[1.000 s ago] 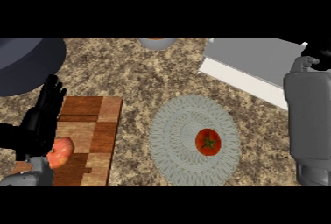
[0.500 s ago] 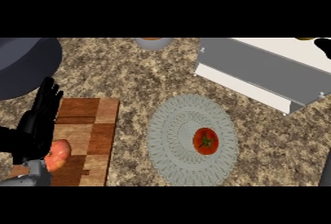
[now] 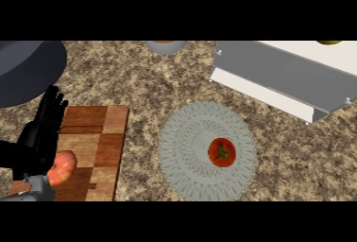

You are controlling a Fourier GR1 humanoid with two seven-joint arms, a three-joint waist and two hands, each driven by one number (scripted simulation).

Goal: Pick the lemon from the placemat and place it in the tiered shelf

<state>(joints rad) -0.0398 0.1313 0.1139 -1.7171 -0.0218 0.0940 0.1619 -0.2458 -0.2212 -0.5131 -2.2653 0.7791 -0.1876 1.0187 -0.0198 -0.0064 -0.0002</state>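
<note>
Your right arm has left the right edge since a second ago, and the right hand is now out of view. Little else has shifted. Your left hand (image 3: 42,137) shows at the left over the board (image 3: 97,137), fingers straight and pointing up, holding nothing. A peach-coloured fruit (image 3: 63,168) lies on the board just beside its palm. The thing on the placemat (image 3: 188,137) is a red fruit (image 3: 222,152) with a green stalk, right of centre. The shelf (image 3: 279,71) stands at upper right, apart from the placemat.
</note>
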